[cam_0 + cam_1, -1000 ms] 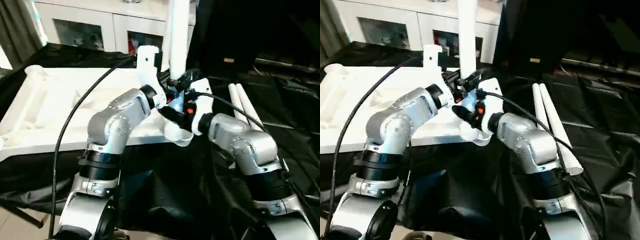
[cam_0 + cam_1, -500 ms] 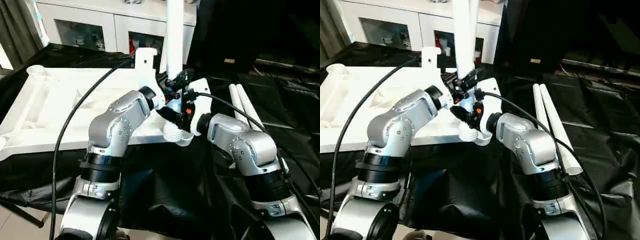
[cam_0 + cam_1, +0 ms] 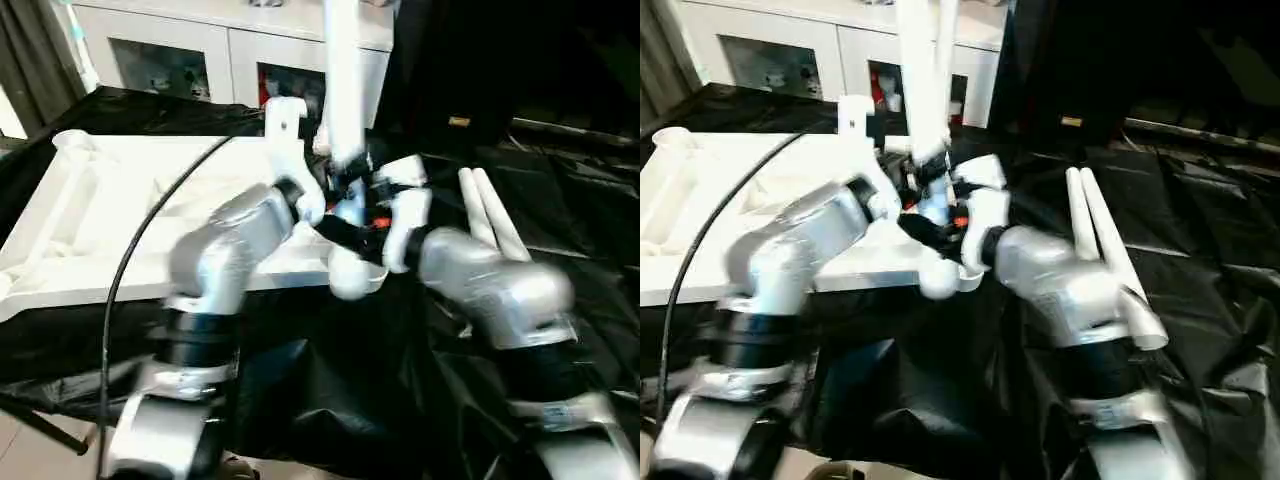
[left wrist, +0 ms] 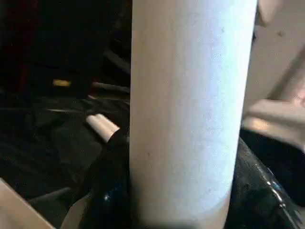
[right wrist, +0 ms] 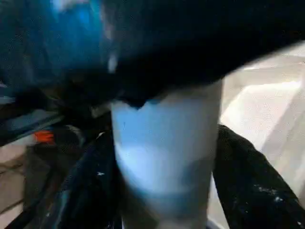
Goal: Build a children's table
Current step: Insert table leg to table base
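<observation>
The white table top (image 3: 120,210) lies upside down on the black-draped surface, ribs up, with a round socket at its near right corner (image 3: 352,272). A white leg (image 3: 340,80) stands nearly upright over that corner. Both grippers meet around its lower part: my left gripper (image 3: 338,185) and my right gripper (image 3: 352,205) are each shut on the leg. The left wrist view has the leg (image 4: 188,109) between black fingers (image 4: 109,186). In the right wrist view the leg (image 5: 164,157) sits between dark fingers (image 5: 248,181). Two more legs (image 3: 485,215) lie on the cloth to the right.
A white cabinet with glass doors (image 3: 200,55) stands behind the work surface. Black cloth (image 3: 560,200) covers the surface and hangs over the near edge. A black cable (image 3: 150,230) runs along my left arm.
The leg has leaned slightly to the left at its top, and both arms have shifted with it.
</observation>
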Robot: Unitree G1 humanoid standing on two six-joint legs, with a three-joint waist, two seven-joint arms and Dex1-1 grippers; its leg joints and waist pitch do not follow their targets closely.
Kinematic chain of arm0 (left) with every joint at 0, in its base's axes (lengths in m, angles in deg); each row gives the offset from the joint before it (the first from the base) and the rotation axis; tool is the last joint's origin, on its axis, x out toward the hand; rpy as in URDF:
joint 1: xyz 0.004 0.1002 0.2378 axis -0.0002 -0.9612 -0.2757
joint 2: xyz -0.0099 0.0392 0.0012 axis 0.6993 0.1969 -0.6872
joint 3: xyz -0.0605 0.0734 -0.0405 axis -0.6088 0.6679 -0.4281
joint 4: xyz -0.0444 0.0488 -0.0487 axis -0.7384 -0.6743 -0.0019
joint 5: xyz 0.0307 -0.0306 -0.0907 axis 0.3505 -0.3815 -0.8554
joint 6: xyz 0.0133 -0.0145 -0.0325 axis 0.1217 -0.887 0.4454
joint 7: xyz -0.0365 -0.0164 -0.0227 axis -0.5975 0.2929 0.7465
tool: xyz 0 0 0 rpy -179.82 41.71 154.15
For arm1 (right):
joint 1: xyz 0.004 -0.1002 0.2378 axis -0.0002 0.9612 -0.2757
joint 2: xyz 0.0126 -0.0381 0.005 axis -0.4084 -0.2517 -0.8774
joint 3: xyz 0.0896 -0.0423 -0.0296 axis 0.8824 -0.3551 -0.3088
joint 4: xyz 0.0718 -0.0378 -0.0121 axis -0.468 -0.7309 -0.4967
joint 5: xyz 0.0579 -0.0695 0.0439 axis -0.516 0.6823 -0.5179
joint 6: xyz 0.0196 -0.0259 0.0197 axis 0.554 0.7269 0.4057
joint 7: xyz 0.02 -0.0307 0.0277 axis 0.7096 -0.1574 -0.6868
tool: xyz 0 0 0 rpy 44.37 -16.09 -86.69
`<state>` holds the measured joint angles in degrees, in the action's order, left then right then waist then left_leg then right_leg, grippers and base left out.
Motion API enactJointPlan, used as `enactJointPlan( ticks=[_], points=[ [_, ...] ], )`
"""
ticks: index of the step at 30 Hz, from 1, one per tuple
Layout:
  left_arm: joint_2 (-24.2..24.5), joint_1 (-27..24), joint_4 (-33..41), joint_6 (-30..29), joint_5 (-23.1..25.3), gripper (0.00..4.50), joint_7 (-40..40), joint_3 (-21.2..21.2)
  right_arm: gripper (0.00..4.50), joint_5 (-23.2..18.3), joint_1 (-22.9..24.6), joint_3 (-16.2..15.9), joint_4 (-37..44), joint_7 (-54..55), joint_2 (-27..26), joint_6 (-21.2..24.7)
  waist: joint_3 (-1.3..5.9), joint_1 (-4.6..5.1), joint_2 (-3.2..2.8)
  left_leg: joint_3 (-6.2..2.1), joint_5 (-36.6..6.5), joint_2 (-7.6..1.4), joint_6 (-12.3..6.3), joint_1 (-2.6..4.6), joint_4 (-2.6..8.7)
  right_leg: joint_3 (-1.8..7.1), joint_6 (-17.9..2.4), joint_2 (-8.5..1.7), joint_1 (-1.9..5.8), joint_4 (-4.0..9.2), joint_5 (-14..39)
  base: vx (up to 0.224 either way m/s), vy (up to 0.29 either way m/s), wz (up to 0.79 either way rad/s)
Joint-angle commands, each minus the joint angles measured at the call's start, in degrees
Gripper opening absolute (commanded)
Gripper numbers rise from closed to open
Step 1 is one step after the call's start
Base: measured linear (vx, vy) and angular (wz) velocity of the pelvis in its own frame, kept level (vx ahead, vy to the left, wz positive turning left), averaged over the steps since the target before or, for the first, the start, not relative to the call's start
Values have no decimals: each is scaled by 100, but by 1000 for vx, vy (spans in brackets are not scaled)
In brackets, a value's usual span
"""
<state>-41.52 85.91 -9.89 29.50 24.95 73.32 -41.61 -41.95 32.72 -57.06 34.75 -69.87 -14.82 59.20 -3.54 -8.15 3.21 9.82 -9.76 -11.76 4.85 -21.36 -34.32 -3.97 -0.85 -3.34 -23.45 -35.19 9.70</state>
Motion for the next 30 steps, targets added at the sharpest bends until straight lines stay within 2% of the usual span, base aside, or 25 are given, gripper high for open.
enactJointPlan(
  ticks=[1,2,3,4,7,10,12,17,19,21,25,30],
  points=[
    [198,37,213,-267,-347,190,590,21,305,-540,140,158,260,-720,359,379,410,2,-27,-18,-1046,-117,174,85,395,277,-555,-423,322,419,1357,0,0,0],
    [319,72,245,-383,-538,190,861,-38,305,-777,210,186,380,-1044,537,511,418,-32,-21,-17,-1040,-108,133,85,389,273,-535,-428,352,423,1441,0,0,0],
    [357,84,255,-419,-599,190,946,-57,306,-847,229,198,418,-1136,590,556,418,-32,-21,-17,-1040,-108,133,85,389,273,-535,-428,352,423,1441,0,0,0],
    [492,147,295,-584,-923,190,1287,-193,306,-1166,287,265,571,-1481,788,798,412,-17,-15,-20,-1019,-103,120,70,392,262,-541,-429,346,435,1560,0,0,0],
    [525,199,302,-669,-1120,190,1409,-306,306,-1283,302,254,631,-1624,887,893,406,-12,-14,-22,-1037,-111,153,71,388,255,-600,-436,329,446,1700,0,0,0],
    [452,280,407,-886,-1689,190,1595,-572,306,-1340,331,105,702,-1911,1109,961,399,-26,1,-15,-1123,-106,176,86,374,252,-576,-450,316,483,2046,0,0,0],
    [389,275,469,-960,-1872,190,1619,-604,306,-1368,325,71,703,-1937,1117,964,399,-28,-1,-29,-1096,-123,187,76,384,252,-556,-454,319,483,2071,0,0,0],
    [314,211,563,-1035,-1995,190,1649,-542,306,-1399,311,13,706,-1970,1089,1005,399,-27,13,-28,-1086,-113,184,76,383,247,-423,-444,308,507,2245,0,0,0],
    [298,202,570,-1041,-2007,190,1631,-527,279,-1394,299,7,670,-1958,1065,1010,403,-30,21,-27,-1046,-111,183,71,382,245,-382,-438,307,506,2218,0,0,0],
    [282,189,579,-1046,-2026,190,1596,-509,272,-1409,293,11,634,-1955,1040,1014,400,-31,19,-30,-1055,-110,184,67,386,242,-364,-439,309,509,2247,0,0,0],
    [284,194,557,-1003,-2022,190,1525,-512,229,-1381,312,-10,634,-1946,1038,966,413,-32,18,-30,-960,-115,187,61,384,246,-412,-431,318,477,2010,0,0,0],
    [279,222,467,-941,-1955,188,1485,-518,208,-1105,363,-106,526,-1815,1026,762,414,-31,14,-27,-943,-114,204,62,383,250,-422,-433,318,470,1951,0,0,0]
  ],
)
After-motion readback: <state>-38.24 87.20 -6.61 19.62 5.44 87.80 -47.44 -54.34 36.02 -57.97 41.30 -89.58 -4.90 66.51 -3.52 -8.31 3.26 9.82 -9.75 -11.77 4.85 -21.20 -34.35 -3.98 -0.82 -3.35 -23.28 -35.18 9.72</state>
